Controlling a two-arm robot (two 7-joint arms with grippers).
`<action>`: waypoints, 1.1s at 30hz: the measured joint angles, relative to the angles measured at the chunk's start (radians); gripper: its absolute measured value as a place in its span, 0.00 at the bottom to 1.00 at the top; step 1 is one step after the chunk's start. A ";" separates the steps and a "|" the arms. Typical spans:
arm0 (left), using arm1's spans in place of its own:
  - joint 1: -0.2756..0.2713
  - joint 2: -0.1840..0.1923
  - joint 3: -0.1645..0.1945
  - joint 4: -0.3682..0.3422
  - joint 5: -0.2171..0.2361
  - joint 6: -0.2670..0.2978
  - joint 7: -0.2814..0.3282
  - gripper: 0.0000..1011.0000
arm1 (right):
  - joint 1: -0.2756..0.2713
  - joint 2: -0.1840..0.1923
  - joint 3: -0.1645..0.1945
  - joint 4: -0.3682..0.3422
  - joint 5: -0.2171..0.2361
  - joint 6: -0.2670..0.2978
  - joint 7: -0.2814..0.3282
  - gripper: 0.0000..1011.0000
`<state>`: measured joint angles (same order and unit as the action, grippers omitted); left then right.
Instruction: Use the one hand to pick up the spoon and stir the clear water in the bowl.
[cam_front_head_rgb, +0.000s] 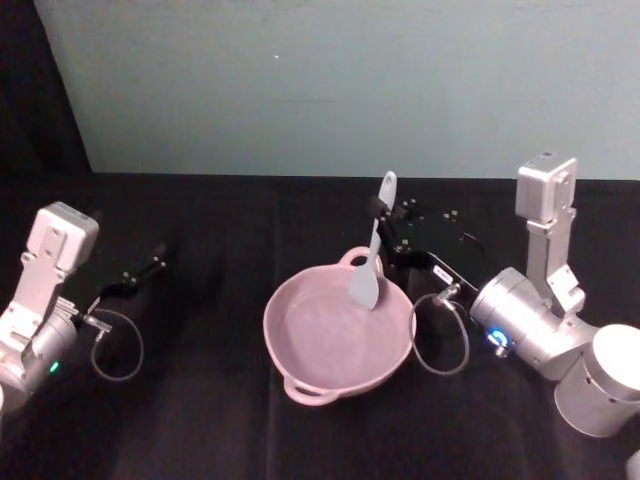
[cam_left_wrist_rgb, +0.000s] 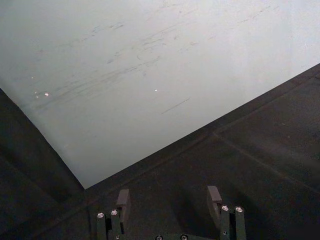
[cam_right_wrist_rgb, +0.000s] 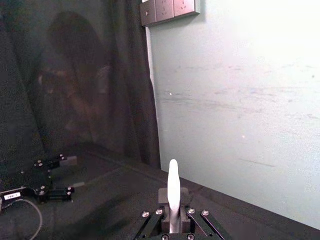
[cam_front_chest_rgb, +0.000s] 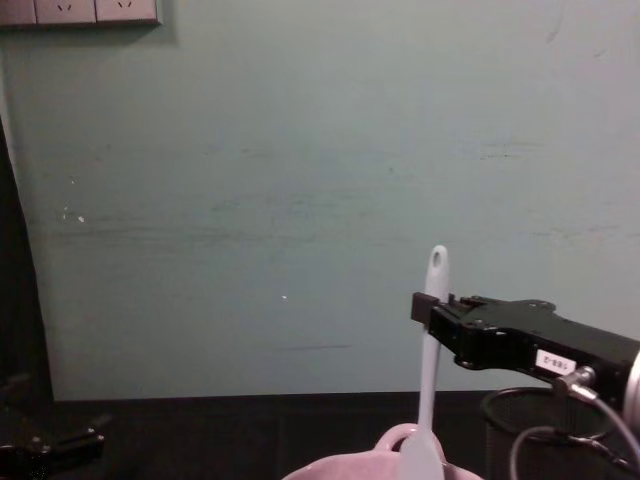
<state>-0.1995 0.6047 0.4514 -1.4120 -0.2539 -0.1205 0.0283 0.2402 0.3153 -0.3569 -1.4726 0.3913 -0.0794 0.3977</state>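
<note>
Head view: the right gripper (cam_front_head_rgb: 380, 212) is clamped high on the white spoon's (cam_front_head_rgb: 374, 250) handle, its head inside the pink bowl (cam_front_head_rgb: 272, 322) by the far rim. The black table (cam_front_head_rgb: 200, 420) lies open around. The left gripper (cam_front_head_rgb: 150, 268), jaws apart and empty, rests well left. The water is hard to make out.

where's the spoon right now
Head view, right of centre: the spoon is held nearly upright by the right gripper, head down in the bowl, far side; left gripper parked far left.

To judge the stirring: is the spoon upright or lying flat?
Upright: the right gripper holds the spoon, handle up, head down over the bowl.
</note>
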 joint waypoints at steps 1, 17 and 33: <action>0.000 0.000 0.000 0.000 0.000 0.000 0.000 0.99 | -0.004 0.003 0.001 -0.005 -0.002 0.000 0.001 0.11; 0.000 0.000 0.000 0.000 0.000 0.000 0.000 0.99 | -0.086 0.058 -0.055 -0.149 -0.035 0.019 0.052 0.11; 0.000 0.000 0.000 0.000 0.000 0.000 0.000 0.99 | -0.022 -0.020 -0.087 -0.055 0.016 0.023 0.055 0.11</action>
<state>-0.1995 0.6046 0.4514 -1.4120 -0.2539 -0.1206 0.0283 0.2187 0.2956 -0.4439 -1.5276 0.4071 -0.0569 0.4522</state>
